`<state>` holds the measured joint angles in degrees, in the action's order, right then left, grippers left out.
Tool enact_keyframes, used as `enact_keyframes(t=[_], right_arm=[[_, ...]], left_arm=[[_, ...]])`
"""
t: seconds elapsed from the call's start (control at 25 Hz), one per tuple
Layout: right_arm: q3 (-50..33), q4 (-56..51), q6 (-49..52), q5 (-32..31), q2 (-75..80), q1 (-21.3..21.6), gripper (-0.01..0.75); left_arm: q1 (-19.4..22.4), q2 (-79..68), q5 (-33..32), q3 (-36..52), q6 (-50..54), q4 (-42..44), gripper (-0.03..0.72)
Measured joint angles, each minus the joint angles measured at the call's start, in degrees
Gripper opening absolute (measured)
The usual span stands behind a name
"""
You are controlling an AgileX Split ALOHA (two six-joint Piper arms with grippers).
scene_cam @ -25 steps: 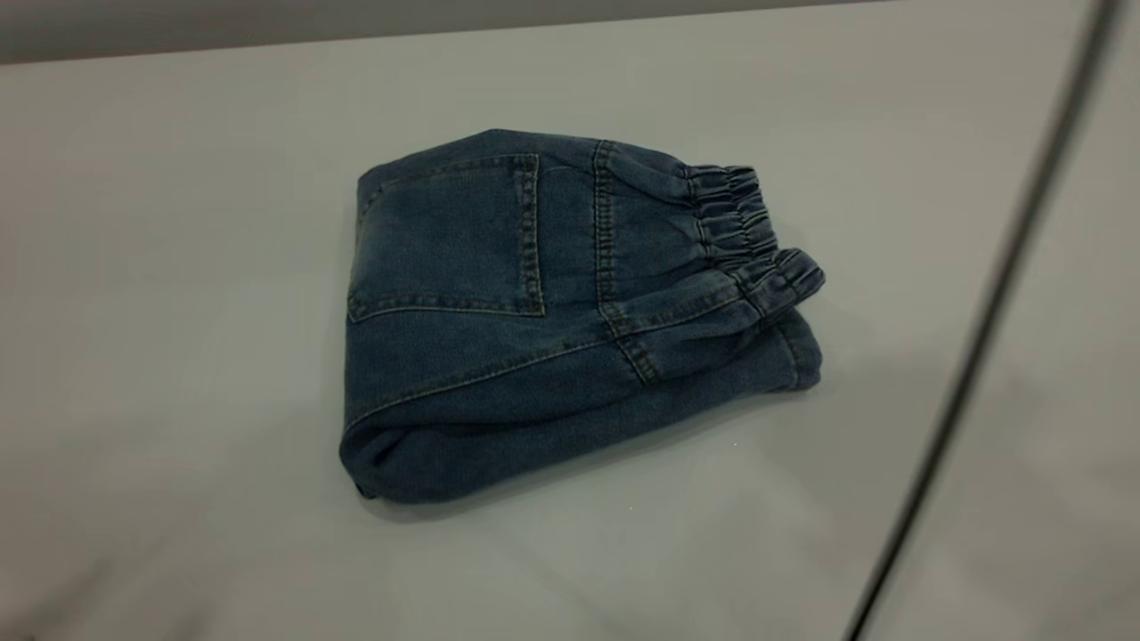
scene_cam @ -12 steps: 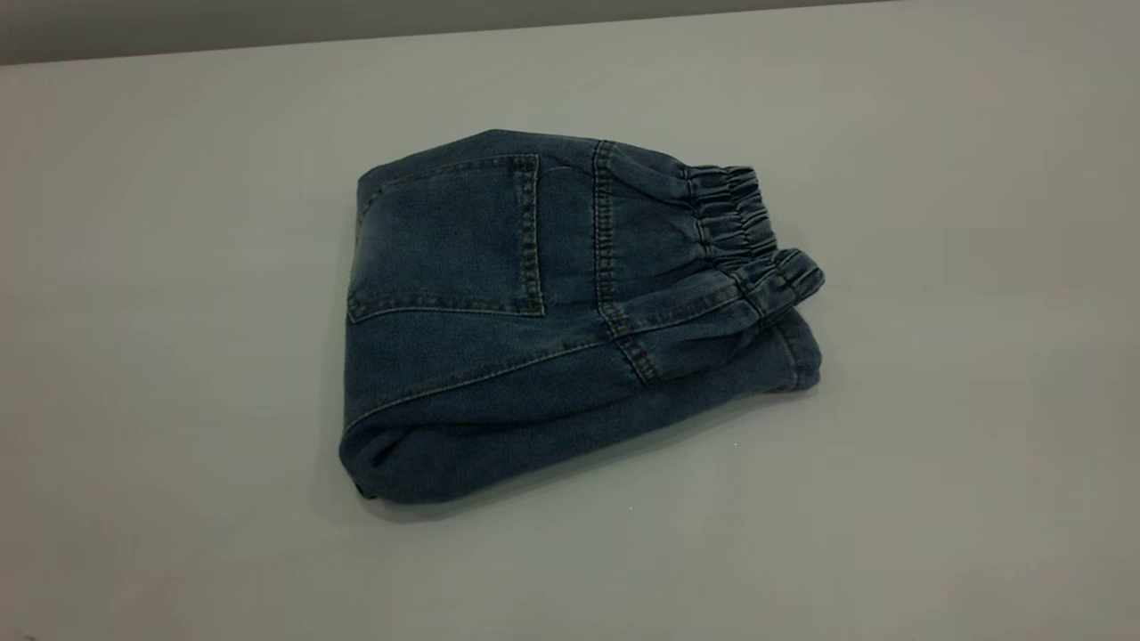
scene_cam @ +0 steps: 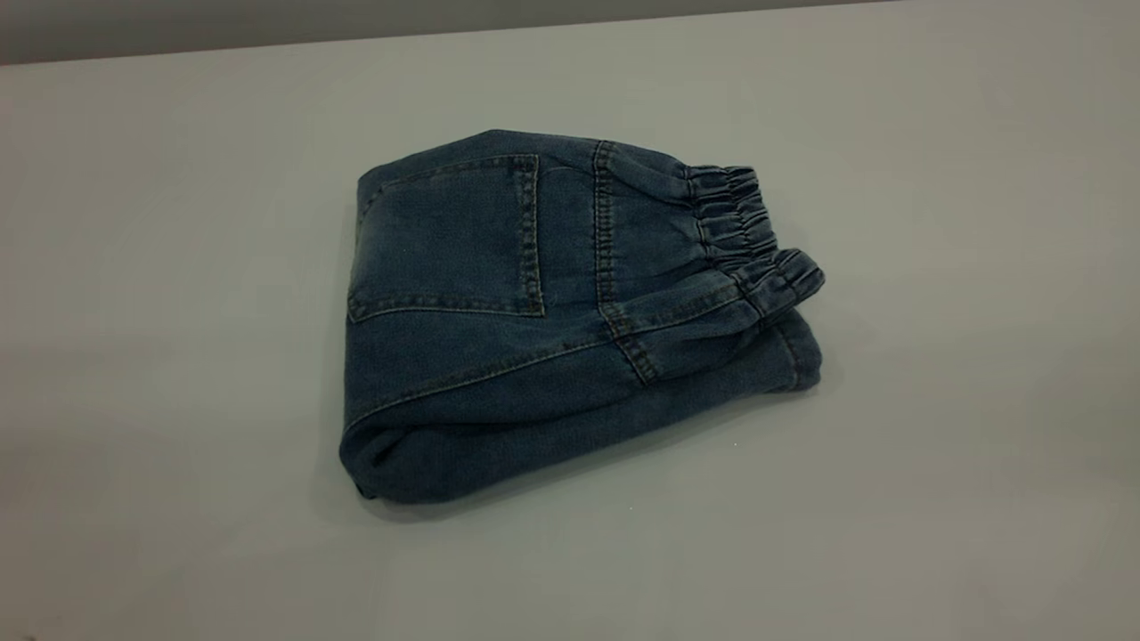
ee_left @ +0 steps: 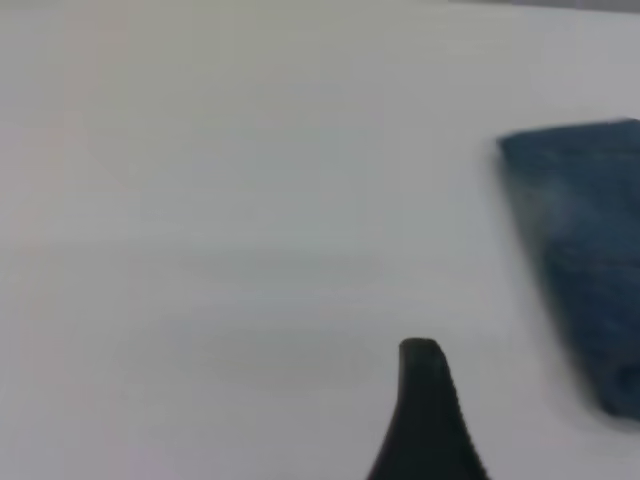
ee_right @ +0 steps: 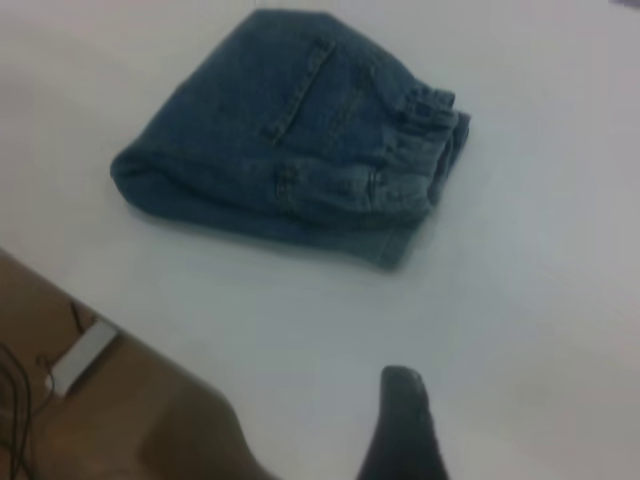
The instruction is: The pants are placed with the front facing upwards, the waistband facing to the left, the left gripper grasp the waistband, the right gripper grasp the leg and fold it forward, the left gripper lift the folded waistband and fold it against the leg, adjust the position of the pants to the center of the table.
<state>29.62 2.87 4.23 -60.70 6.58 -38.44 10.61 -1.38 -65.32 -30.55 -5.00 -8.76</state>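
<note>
The pants [scene_cam: 552, 320] lie folded into a compact blue denim bundle in the middle of the table [scene_cam: 160, 267], back patch pocket [scene_cam: 445, 240] up. The gathered waistband [scene_cam: 744, 236] points right in the exterior view and rests on the folded leg [scene_cam: 570, 436] beneath. Neither arm appears in the exterior view. In the left wrist view only a black tip of the left gripper [ee_left: 425, 400] shows, over bare table and well away from the pants [ee_left: 590, 260]. The right gripper [ee_right: 400, 420] likewise shows one dark tip, apart from the pants [ee_right: 290, 140] and waistband [ee_right: 425, 150].
The right wrist view shows the table's edge [ee_right: 150, 345], with brown floor, a white box [ee_right: 80, 360] and cables beyond it. A grey wall [scene_cam: 267, 18] runs behind the table's far edge. Bare tabletop surrounds the pants on all sides.
A thin dark line crossing the right side of the exterior view one second ago has left the picture. The pants have not moved.
</note>
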Motion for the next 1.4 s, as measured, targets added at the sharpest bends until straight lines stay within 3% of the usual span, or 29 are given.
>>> enact_keyframes(t=[0.2, 0.64, 0.76, 1.0, 1.12, 1.4], right_arm=[[-0.1, 0.4, -0.1, -1.1, -0.1, 0.1, 0.459], [-0.1, 0.1, -0.1, -1.1, -0.9, 0.8, 0.459], [-0.1, -1.2, -0.1, -1.1, -2.8, 5.4, 0.459], [-0.1, -1.2, -0.1, -1.3, -6.7, 21.9, 0.459], [-0.1, -1.3, -0.1, -1.3, -6.7, 27.4, 0.459], [-0.1, -1.5, -0.1, -1.3, -6.6, 29.0, 0.459]], left_arm=[[0.0, 0.0, 3.8, 1.9, 0.0, 0.2, 0.454], [0.0, -0.1, 3.5, 1.8, 0.0, 0.2, 0.454], [0.0, -0.1, 3.5, 1.8, 0.0, 0.2, 0.454], [0.0, 0.1, 3.4, 1.7, 0.0, 0.2, 0.454], [-1.1, 1.3, 3.3, 1.7, 0.0, 0.2, 0.454], [-6.9, 1.4, 3.3, 1.7, -0.2, 0.1, 0.454]])
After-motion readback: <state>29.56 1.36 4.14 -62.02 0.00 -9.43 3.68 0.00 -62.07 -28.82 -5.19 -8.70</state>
